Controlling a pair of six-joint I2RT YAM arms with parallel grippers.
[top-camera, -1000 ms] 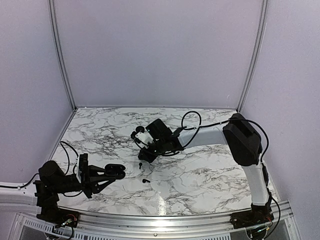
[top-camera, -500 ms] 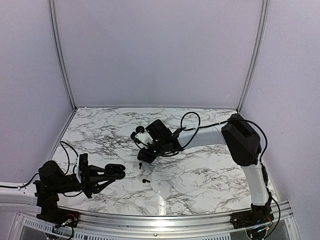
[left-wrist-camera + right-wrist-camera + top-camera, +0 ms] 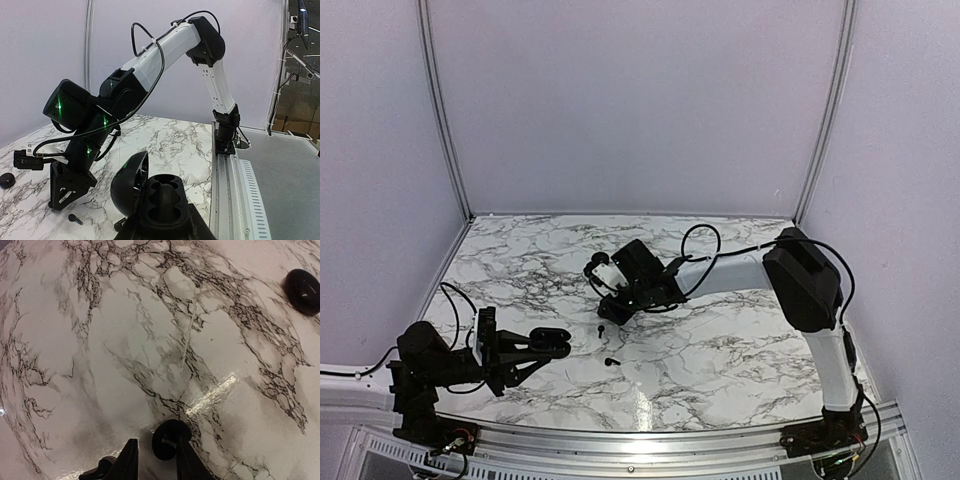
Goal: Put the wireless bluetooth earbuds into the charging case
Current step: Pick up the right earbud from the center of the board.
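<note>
My left gripper is shut on the open black charging case, whose lid is tipped up to the left and whose sockets are empty. My right gripper is open and low over the marble. One tiny black earbud lies between its fingers, against the right finger. In the top view an earbud sits at the right gripper's tips and another earbud lies nearer the front. Both also show in the left wrist view.
A larger black oval pebble lies on the marble table far ahead of the right gripper; it also shows in the left wrist view. Another small dark piece sits just left of the right gripper's left finger. A metal rail runs along the near edge.
The right gripper has shifted very slightly to the right over the earbud. The left arm and the case have not moved.
</note>
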